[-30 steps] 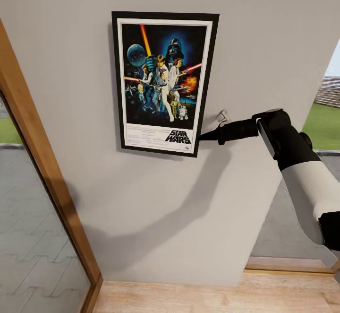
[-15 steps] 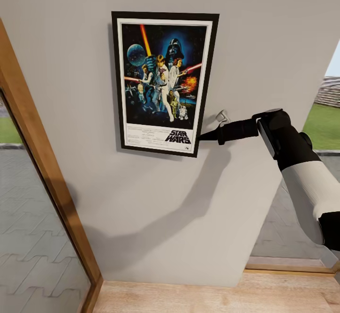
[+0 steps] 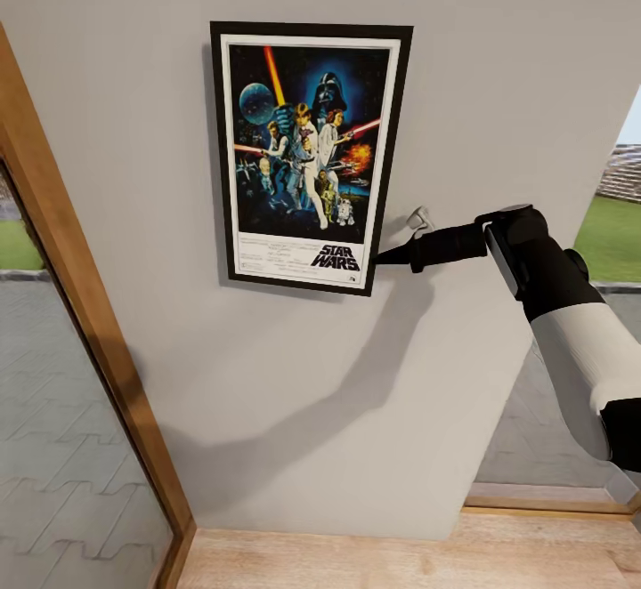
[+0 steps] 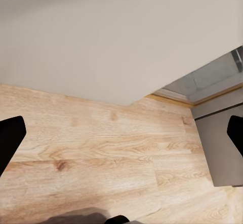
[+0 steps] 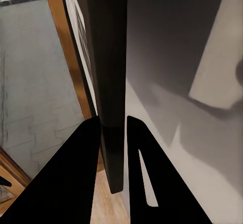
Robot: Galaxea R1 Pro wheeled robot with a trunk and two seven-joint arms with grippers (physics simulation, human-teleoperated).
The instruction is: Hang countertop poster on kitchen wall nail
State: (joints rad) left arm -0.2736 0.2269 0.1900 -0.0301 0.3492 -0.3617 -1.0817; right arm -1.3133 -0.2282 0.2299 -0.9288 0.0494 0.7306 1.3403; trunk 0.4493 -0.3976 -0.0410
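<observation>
The framed Star Wars poster [image 3: 307, 157] is held upright a little off the light grey wall. My right gripper [image 3: 383, 258] reaches in from the right and is shut on the poster's lower right edge. In the right wrist view its two black fingers [image 5: 76, 183] clamp the thin black frame [image 5: 109, 57] edge-on. A small grey wall nail [image 3: 417, 217] sticks out just right of the poster, above the gripper. My left gripper [image 4: 121, 133] hangs open over the wooden floor, with nothing between its fingers. The kitchen countertop is out of view.
A wooden door frame [image 3: 80, 304] with glass runs down the left of the wall. An opening to lawn and paving [image 3: 614, 233] lies at the right. Light wooden floor [image 3: 401, 562] meets the wall below. A grey panel [image 4: 220, 148] stands by the floor near my left gripper.
The poster and my right gripper keep their places in the view. The wooden frame at the left and the opening at the right have hardly moved in the picture.
</observation>
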